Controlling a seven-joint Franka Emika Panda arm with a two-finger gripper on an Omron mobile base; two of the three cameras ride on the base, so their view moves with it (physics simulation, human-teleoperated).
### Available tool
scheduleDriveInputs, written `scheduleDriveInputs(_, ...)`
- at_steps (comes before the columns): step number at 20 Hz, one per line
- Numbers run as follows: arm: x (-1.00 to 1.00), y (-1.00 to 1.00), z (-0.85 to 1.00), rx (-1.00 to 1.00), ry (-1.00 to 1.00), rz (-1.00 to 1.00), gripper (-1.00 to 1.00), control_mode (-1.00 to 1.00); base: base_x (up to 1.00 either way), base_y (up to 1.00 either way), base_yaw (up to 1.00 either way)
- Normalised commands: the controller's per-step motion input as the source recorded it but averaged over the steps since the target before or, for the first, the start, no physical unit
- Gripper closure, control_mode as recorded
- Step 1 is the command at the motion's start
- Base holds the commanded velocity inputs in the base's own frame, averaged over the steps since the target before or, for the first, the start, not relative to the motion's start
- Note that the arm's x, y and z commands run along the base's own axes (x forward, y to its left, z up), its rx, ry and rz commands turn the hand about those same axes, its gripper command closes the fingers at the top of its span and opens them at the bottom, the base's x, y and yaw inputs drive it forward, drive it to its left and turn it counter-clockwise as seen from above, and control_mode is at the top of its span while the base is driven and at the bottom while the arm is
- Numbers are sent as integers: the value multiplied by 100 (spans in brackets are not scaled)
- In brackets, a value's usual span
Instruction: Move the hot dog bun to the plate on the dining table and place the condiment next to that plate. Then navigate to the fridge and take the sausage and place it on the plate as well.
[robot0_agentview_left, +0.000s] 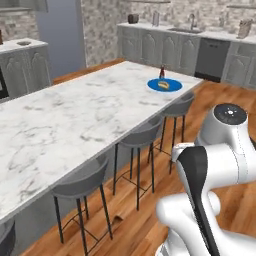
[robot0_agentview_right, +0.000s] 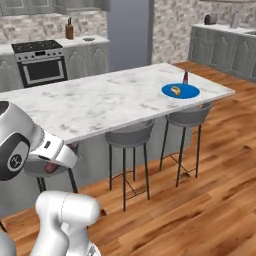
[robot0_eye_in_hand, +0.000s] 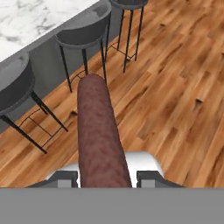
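In the hand view the dark red-brown sausage (robot0_eye_in_hand: 99, 135) stands up between my fingertips (robot0_eye_in_hand: 65, 177), with my gripper (robot0_eye_in_hand: 105, 178) shut on it above the wooden floor. Its end shows under my hand (robot0_agentview_right: 50, 167) in the right base view. The blue plate (robot0_agentview_left: 172, 86) (robot0_agentview_right: 189, 91) lies at the far end of the dining table (robot0_agentview_left: 75, 115) (robot0_agentview_right: 100, 100). The hot dog bun (robot0_agentview_left: 162, 84) (robot0_agentview_right: 175, 90) rests on the plate. The condiment (robot0_agentview_left: 161, 72) (robot0_agentview_right: 185, 77) stands upright just behind the plate's rim. My gripper is well short of the plate, beside the table's near end.
Grey stools (robot0_agentview_left: 142, 137) (robot0_agentview_right: 129, 136) (robot0_eye_in_hand: 83, 30) line the table's near side over the wooden floor (robot0_agentview_right: 210, 190). A stove (robot0_agentview_right: 40, 62) stands in the counter beyond the table. Cabinets with a dishwasher (robot0_agentview_left: 212, 57) run along the far wall.
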Motion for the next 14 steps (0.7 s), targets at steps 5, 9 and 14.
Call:
scheduleDriveInputs(5, 0, 0, 0, 0, 0, 0, 100, 100, 95, -94, 35)
scheduleDriveInputs(9, 0, 0, 0, 0, 0, 0, 100, 100, 91, -92, 36)
scheduleDriveInputs(14, 0, 0, 0, 0, 0, 0, 100, 100, 90, -82, 38)
